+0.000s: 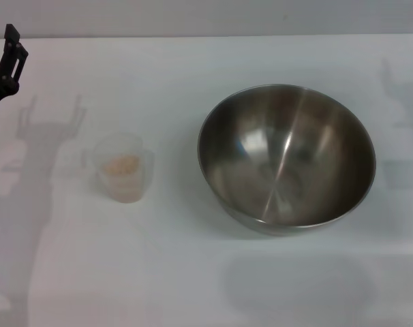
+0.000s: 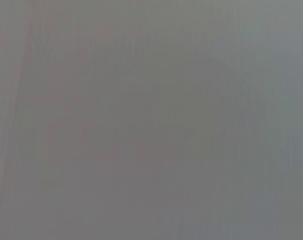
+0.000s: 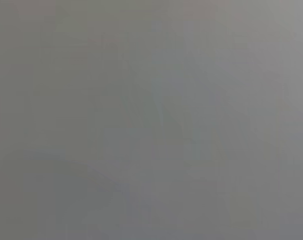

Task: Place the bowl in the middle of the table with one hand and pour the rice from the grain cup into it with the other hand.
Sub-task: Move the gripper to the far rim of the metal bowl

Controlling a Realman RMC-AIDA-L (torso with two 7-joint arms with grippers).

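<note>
Bowl and cup untouched on table

Head view: left gripper point(image 1: 12, 48) sits cut off at 10 o'clock; its grip cannot be judged, and it holds nothing. Grain cup point(image 1: 125, 167) with rice point(image 1: 122, 165) stands at 9 o'clock, well apart. Bowl point(image 1: 287, 158) rests at 3 o'clock on the table point(image 1: 193, 272). Both wrist views show only featureless grey.

No readable text anywhere: no labels, brands, nos. or signs. Grain cup point(image 1: 125, 167) shows no legible scale marks, bowl point(image 1: 286, 158) has no stamp, table point(image 1: 193, 272) is unmarked. Both wrist views are plain grey, nothing to read.
</note>
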